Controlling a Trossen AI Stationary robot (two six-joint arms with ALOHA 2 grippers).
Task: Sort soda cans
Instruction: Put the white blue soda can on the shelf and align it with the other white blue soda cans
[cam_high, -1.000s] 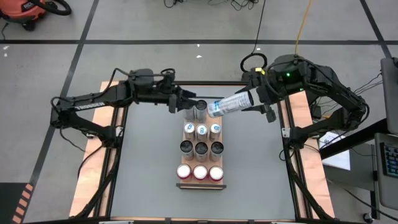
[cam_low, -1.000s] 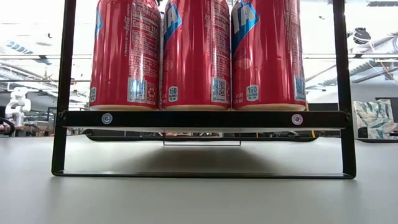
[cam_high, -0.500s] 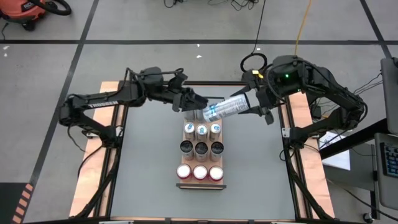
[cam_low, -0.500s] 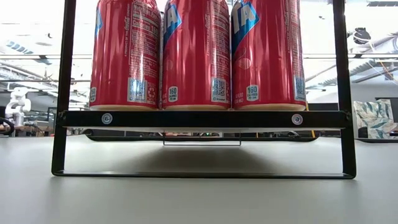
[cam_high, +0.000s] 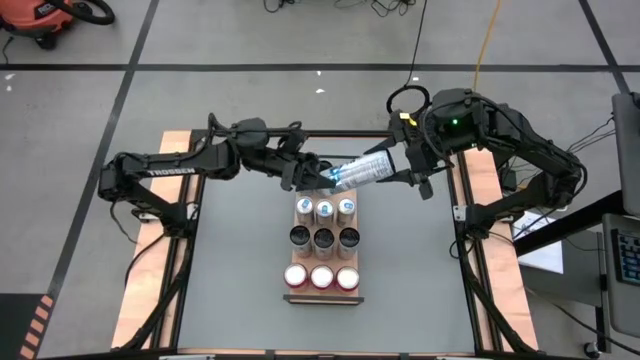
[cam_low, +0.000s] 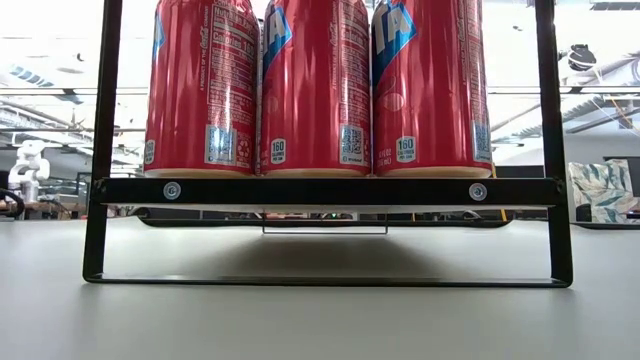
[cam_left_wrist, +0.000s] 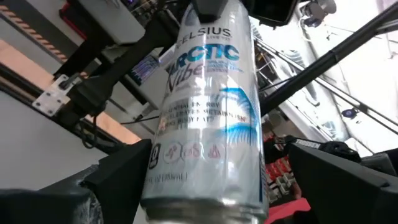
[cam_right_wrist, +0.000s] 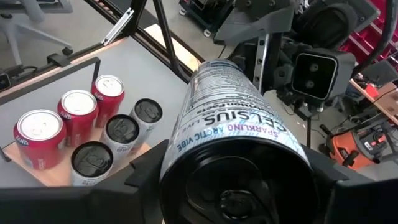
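A silver-grey soda can (cam_high: 362, 170) printed in blue lies roughly level in the air above the far end of a wooden rack (cam_high: 360, 222). My right gripper (cam_high: 402, 166) is shut on it. My left gripper (cam_high: 322, 175) is open. Its fingers (cam_left_wrist: 118, 177) stand on either side of the can's free end (cam_left_wrist: 205, 186), and a gap shows on one side. On the rack stand three red cans (cam_high: 321, 277), three dark-topped cans (cam_high: 324, 238) and three pale-topped cans (cam_high: 324, 208), all on their bases. My right gripper pinches the can's wall (cam_right_wrist: 186, 155) near its dark-topped end between its two fingers (cam_right_wrist: 143, 177). The fingers come about level from the table's right and lie along the can. The can is lifted clear, sticking out past the fingers toward the left arm.
The rack is a black frame (cam_low: 100, 200) that carries the red cans (cam_low: 320, 90) above the grey tabletop (cam_high: 240, 260). There is bare table on both sides of the rack. Wooden strips (cam_high: 150, 260) edge the table at left and right.
My left gripper has gone toward the table's right, to the held can, and its wrist has turned. Its fingers now stand around the can's free end. My right gripper has rolled a little, turning the can with it, and has kept its place.
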